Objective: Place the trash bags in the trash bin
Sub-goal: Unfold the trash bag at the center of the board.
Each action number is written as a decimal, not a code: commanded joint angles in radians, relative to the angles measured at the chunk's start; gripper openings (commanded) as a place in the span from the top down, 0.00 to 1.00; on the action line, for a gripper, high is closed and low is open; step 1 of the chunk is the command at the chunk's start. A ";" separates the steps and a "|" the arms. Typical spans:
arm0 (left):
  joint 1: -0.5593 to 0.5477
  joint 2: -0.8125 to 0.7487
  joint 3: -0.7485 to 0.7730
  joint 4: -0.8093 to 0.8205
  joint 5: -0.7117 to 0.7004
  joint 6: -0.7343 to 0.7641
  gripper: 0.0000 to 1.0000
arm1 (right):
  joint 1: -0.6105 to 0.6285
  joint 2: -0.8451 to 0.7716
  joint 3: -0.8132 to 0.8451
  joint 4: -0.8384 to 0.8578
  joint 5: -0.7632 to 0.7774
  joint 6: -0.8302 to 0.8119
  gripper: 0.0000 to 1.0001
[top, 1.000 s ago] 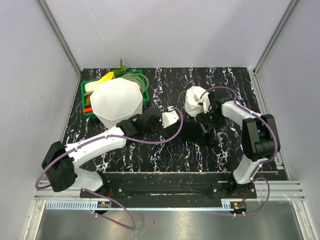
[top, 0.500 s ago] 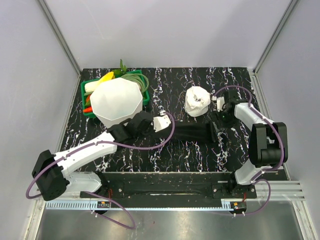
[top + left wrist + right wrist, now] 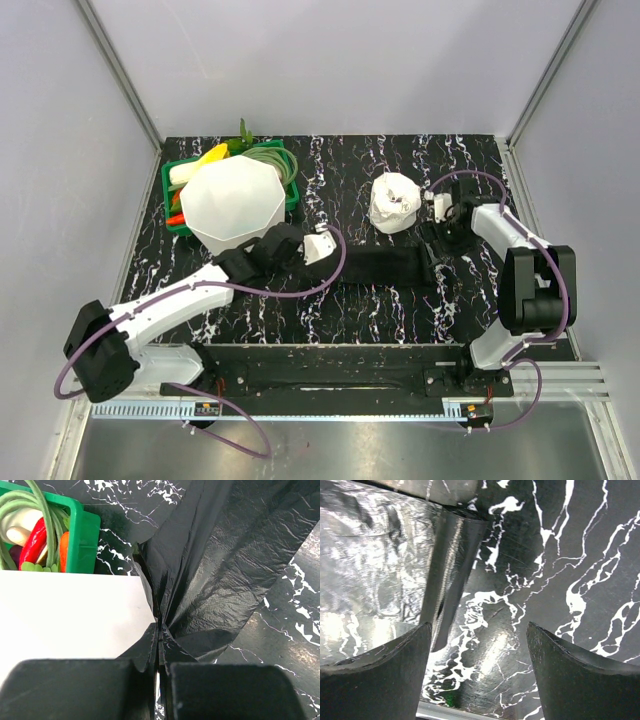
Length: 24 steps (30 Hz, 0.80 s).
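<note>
Two arms attend one trash bag [image 3: 385, 266], a black film strip lying across the middle of the tabletop [image 3: 330, 315] with its long axis running left to right; its left end is gathered into pleats and pinched between the pressed-together fingers of the left end effector [image 3: 159, 666], just beside the right flank of the trash bin [image 3: 232, 203]; the right end effector [image 3: 479, 650] hovers at the bag's right end, fingers spread, gripping nothing; the bin's open rim lies above and to the left of the pinch, so the left arm is the nearer; by this reading, the coming move calls for raising the gathered end over the rim and trailing the bag's length in after it; a white roll [image 3: 394, 203] sits near the bag's right end, and a green basket [image 3: 176, 195] stands behind the bin.
</note>
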 commanded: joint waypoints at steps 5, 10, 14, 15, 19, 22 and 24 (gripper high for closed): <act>0.001 0.056 0.003 0.020 0.040 -0.005 1.00 | 0.033 0.010 0.029 0.019 -0.137 0.052 0.18; 0.001 0.063 0.005 0.030 0.038 -0.003 1.00 | 0.060 0.080 -0.005 0.092 -0.091 0.060 0.18; 0.003 0.054 -0.012 0.029 0.027 0.014 1.00 | 0.043 0.106 -0.014 0.114 -0.023 0.005 0.18; 0.003 0.042 -0.020 0.026 0.026 0.023 1.00 | 0.034 0.103 -0.016 0.112 -0.025 -0.001 0.18; 0.006 -0.010 -0.048 -0.005 0.009 0.063 1.00 | -0.018 0.070 -0.009 0.097 -0.010 -0.033 0.18; 0.020 -0.059 -0.042 -0.051 0.006 0.092 1.00 | -0.038 0.043 0.007 0.070 -0.010 -0.056 0.18; 0.024 -0.093 -0.026 -0.086 0.006 0.115 1.00 | -0.067 0.034 0.020 0.051 -0.010 -0.070 0.18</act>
